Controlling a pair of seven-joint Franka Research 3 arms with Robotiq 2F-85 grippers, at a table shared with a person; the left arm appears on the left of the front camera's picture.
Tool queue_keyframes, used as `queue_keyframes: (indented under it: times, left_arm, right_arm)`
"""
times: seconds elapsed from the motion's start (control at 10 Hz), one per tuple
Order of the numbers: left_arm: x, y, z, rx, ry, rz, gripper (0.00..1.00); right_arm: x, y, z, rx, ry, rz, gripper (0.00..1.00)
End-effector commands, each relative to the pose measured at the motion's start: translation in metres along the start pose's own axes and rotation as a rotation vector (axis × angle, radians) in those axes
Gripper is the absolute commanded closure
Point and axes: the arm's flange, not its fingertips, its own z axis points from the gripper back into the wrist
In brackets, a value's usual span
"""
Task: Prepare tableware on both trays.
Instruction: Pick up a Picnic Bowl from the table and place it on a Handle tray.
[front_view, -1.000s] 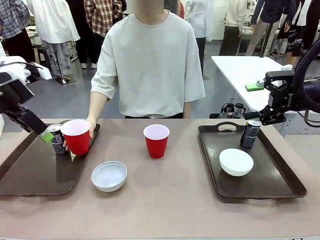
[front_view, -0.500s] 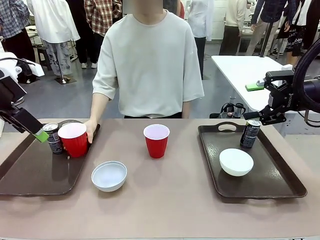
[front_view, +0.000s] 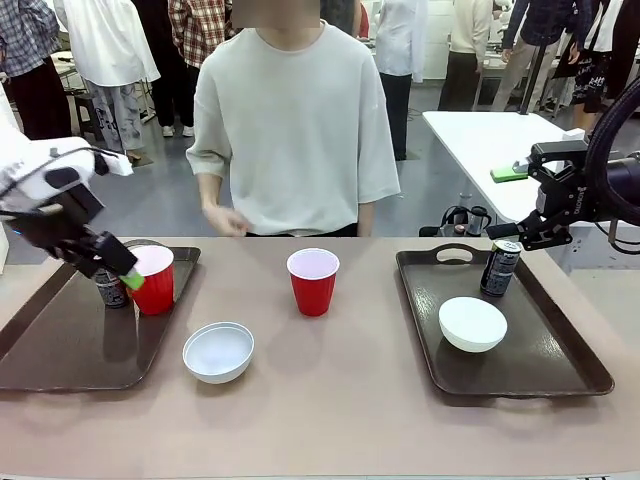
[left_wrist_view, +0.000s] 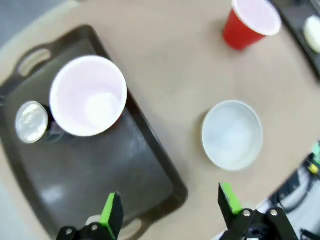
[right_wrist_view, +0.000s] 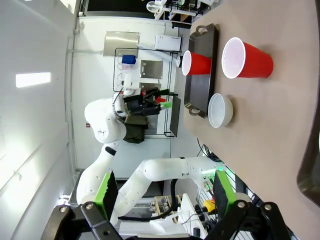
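The left arm comes in low from the side with its wrist bent down over the far right corner of the left tray (front_view: 60, 345). The left end effector (front_view: 118, 268) hangs there with its fingers spread wide and nothing between them (left_wrist_view: 170, 202). One green pad (front_view: 132, 281) sits in front of a red cup (front_view: 152, 282). The right arm is folded high at the far right. The right end effector (front_view: 520, 234) lies level just above a drink can (front_view: 500, 268), its fingers likewise apart and empty (right_wrist_view: 163, 187).

Nearest, the front strip of the worktop (front_view: 330, 420) is bare from edge to edge. A white bowl (front_view: 218, 351) stands on the worktop just beside the left tray's right rim. The near half of that tray is free. On the right tray (front_view: 560, 372), a second white bowl (front_view: 472, 323) sits mid-tray, with bare room in front of it and to its right. A wide open lane runs between the first bowl and the right tray's left rim.

Farther back, a second red cup (front_view: 313, 281) stands upright alone mid-worktop. The first red cup stands on the left tray with a second drink can (front_view: 108, 290) just beside it. The right tray's can stands by the far handle cut-out. Beyond the far edge, the person's hand (front_view: 222, 219) is raised off the worktop.
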Motion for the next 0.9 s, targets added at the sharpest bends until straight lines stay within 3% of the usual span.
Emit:
queue_keyframes:
  times: [0.0, 0.2, 0.5, 0.6, 0.8]
  left_arm:
    - [-0.028, -0.021, -0.063, 0.075, 0.027, 0.055, 0.0]
    - [-0.012, -0.041, -0.104, 0.195, -0.004, 0.149, 0.0]
    - [0.01, -0.038, -0.078, 0.113, 0.024, 0.073, 0.0]
    - [0.008, -0.049, -0.099, 0.167, 0.031, 0.096, 0.0]
    - [0.02, -0.057, -0.12, 0.142, 0.073, 0.084, 0.0]
  right_arm:
    - [-0.001, -0.001, 0.002, -0.009, 0.013, 0.01, 0.0]
    - [-0.001, -0.001, 0.002, -0.009, 0.013, 0.01, 0.0]
    - [-0.001, -0.001, 0.002, -0.009, 0.013, 0.01, 0.0]
    - [-0.001, -0.001, 0.002, -0.009, 0.013, 0.01, 0.0]
    - [-0.001, -0.001, 0.002, -0.009, 0.013, 0.01, 0.0]
